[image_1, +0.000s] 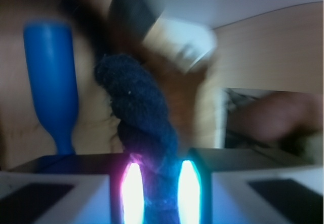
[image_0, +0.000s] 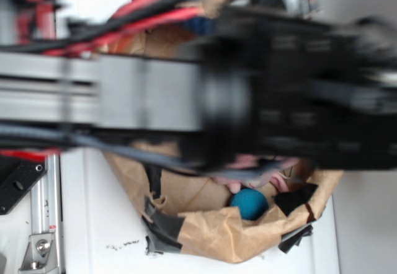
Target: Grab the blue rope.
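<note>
In the wrist view the blue rope [image_1: 139, 107], a thick dark navy twisted cord, runs down between my two glowing pads [image_1: 132, 191]. My gripper [image_1: 160, 193] is shut on it, the cord filling the gap between the pads. In the exterior view the blurred black arm [image_0: 291, 94] covers the rope and the gripper, so neither shows there.
A bright blue bottle-shaped toy [image_1: 50, 82] stands just left of the rope. A teal ball [image_0: 249, 203] lies in the brown paper-lined basket [image_0: 205, 230] patched with black tape, with something pink [image_0: 248, 165] beside it. A metal rail [image_0: 40, 224] runs at the left.
</note>
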{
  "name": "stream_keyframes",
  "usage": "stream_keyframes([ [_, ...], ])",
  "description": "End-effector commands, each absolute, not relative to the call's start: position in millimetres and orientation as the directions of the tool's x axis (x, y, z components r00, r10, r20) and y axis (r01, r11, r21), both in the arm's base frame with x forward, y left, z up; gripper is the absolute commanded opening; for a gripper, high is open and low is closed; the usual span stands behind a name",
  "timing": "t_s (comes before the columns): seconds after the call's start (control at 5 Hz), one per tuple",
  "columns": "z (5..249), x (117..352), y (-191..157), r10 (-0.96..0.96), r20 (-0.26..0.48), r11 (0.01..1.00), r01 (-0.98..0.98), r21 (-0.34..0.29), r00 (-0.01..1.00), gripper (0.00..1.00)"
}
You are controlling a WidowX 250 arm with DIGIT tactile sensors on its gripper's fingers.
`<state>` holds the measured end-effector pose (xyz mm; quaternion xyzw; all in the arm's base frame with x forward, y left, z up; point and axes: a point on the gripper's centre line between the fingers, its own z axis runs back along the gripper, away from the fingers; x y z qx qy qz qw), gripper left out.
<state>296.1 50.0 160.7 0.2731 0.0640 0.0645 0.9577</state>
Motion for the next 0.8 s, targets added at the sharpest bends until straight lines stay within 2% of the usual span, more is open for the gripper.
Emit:
stream_keyframes([
  [0.0, 195.2, 280.7, 37.3, 0.065, -0.017, 0.961, -0.058, 0.269, 0.998, 0.00],
  [0.2, 195.5, 268.1, 22.3, 0.062, 0.148, 0.990, -0.080, 0.117, 0.987, 0.00],
  [0.4, 188.6, 260.4, 3.9, 0.061, 0.169, 0.997, -0.068, 0.036, 0.984, 0.00],
  [0.6, 185.5, 255.8, -6.8, 0.033, 0.188, 0.999, -0.037, 0.017, 0.982, 0.00],
])
